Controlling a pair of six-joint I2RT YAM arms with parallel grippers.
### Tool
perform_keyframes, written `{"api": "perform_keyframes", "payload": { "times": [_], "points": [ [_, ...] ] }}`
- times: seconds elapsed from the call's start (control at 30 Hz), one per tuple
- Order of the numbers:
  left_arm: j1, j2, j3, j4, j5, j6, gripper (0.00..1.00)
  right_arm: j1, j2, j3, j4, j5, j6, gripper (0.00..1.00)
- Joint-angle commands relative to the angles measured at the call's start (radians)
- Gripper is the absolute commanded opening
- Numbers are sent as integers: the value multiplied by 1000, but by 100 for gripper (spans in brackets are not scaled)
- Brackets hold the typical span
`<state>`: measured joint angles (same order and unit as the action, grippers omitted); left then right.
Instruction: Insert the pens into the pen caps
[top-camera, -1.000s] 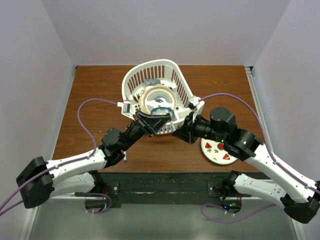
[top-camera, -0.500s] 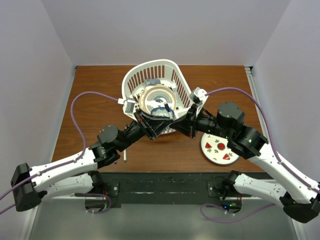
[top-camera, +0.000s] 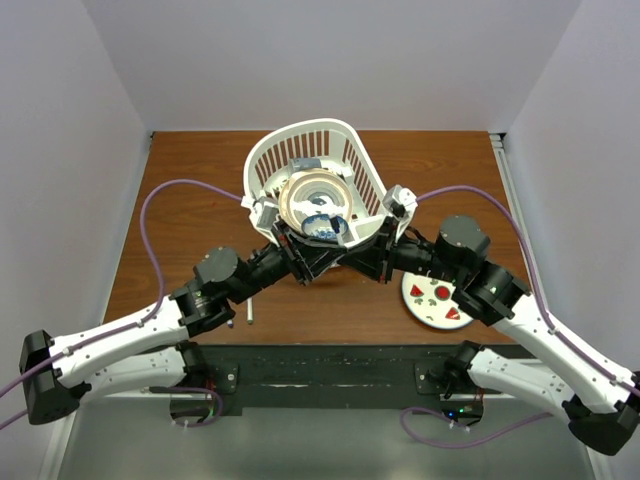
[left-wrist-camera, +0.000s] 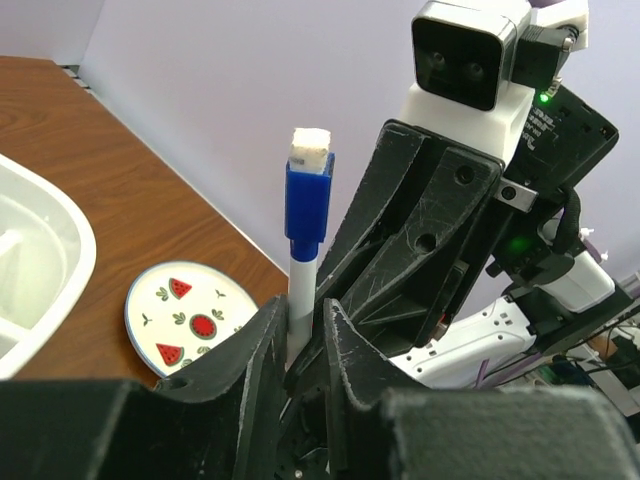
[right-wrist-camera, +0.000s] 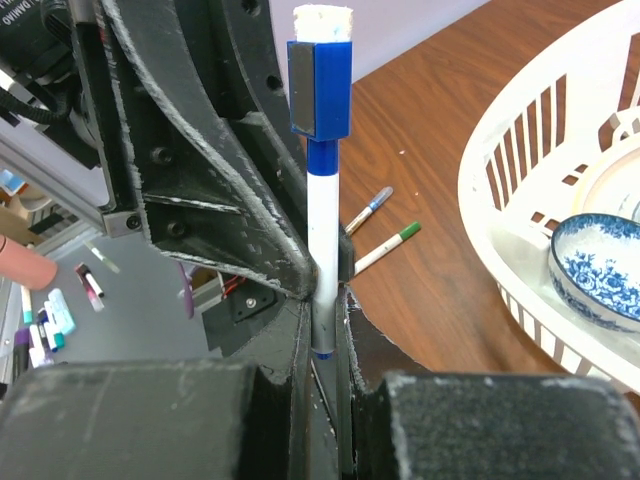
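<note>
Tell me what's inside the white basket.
A blue-patterned bowl, a larger tan-rimmed dish and a small grey object sit in the white basket. Its near side is covered by the left fingers and right fingers, so anything there cannot be seen.

White-barrelled marker pen (right-wrist-camera: 322, 230) standing upright, blue cap (right-wrist-camera: 320, 90) with a white felt end seated on top, lower barrel pinched by left gripper (left-wrist-camera: 300, 335) and right gripper (right-wrist-camera: 322, 325), blue-ended pen (right-wrist-camera: 368, 210) and green-ended pen (right-wrist-camera: 386, 248) lying close together, roughly parallel, on the wooden table (right-wrist-camera: 440, 150).
</note>
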<state>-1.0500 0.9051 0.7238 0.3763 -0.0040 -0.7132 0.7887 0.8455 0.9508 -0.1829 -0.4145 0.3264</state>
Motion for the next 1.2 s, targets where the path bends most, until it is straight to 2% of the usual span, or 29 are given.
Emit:
{"api": "perform_keyframes", "payload": {
  "times": [0.0,0.1,0.13,0.2,0.3,0.4,0.43,0.5,0.57,0.67,0.77,0.93,1.03,1.17],
  "points": [
    [-25,41,49,-28,114,6,26,-13,-11,-15,174,23,42,0],
    [-25,49,34,7,127,-5,24,-13,-13,-26,178,29,65,0],
    [-25,48,16,27,134,-8,11,-13,-11,-27,178,34,71,0],
    [-25,48,9,46,133,-22,0,-12,-16,-44,212,40,89,0],
    [-24,26,8,-5,89,-25,0,-13,-23,-72,230,33,109,0],
    [-19,-23,11,-106,7,-23,0,-13,-34,-92,223,31,115,16],
    [-15,-38,25,-191,-34,-23,0,-13,-40,-95,217,31,115,22],
    [4,-77,45,-294,-120,-22,0,-13,-49,-106,194,31,114,42],
    [19,-110,80,-463,-198,-34,0,-11,-68,-116,186,28,108,53],
    [64,-152,106,-630,-253,-66,0,-12,-91,-127,148,43,97,70],
    [132,-167,132,-821,-292,-130,0,-13,-117,-130,114,72,89,73],
    [156,-120,146,-1118,-336,-233,0,-14,-169,-129,83,108,88,80],
    [154,-129,112,-1166,-353,-265,0,-11,-207,-129,77,128,92,87],
    [156,-114,36,-1140,-335,-298,0,-13,-243,-116,60,157,91,93]
  ]
}}
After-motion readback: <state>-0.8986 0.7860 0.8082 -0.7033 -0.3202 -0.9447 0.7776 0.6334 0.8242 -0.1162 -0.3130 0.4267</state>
